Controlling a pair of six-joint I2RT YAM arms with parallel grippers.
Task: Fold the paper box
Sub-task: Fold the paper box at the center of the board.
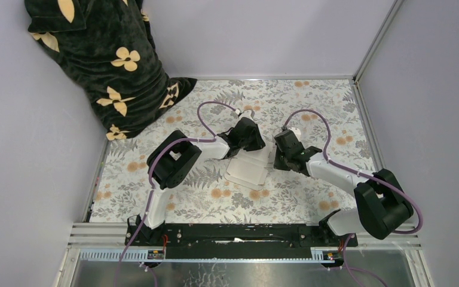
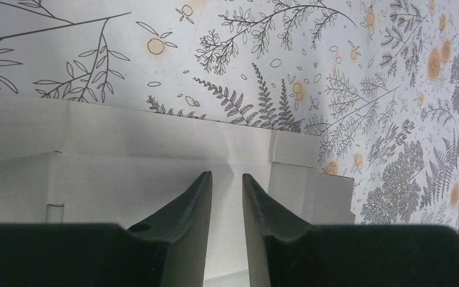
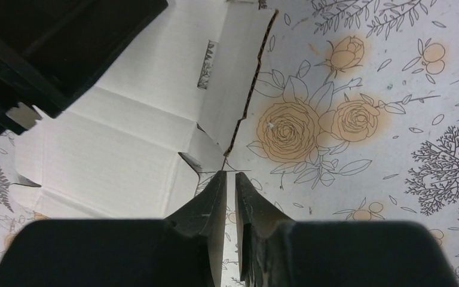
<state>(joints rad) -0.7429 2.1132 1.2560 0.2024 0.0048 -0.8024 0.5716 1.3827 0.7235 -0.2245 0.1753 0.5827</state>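
Hovering low over the paper box (image 2: 155, 149), the left jaws stand a little spread: the 2 dark fingers (image 2: 185, 209) leave a narrow gap, and through it only the white panel beneath shows. Nothing is visibly clamped between them, and whether the tips touch the sheet I cannot tell. The right jaws are almost pressed together, with only a thin slit between the fingers (image 3: 206, 203). Their tips sit right at the corner where a flap's brown cut edge ends. Whether they pinch that edge I cannot tell.

From above, the paper box (image 1: 248, 170) lies mid-bench between the 2 wrists, with the left arm (image 1: 173, 158) reaching over its far-left part and the right arm (image 1: 334, 173) just beside its right side. It is partly folded, some panels raised at creases and others flat.

A printed covering on the bench (image 1: 311, 107) shows grey ferns, branches and orange roses on off-white. Plain pale grey walls (image 1: 245, 36) close in 3 sides. A dark cloth (image 1: 107, 54) with cream flower shapes hangs in the far-left corner, its lower end resting on the bench. Purple cables (image 1: 206, 107) loop over both arms.

The box (image 3: 125, 137) is thin, matte white cardboard with scored fold lines, angled flaps and a small rectangular slot.
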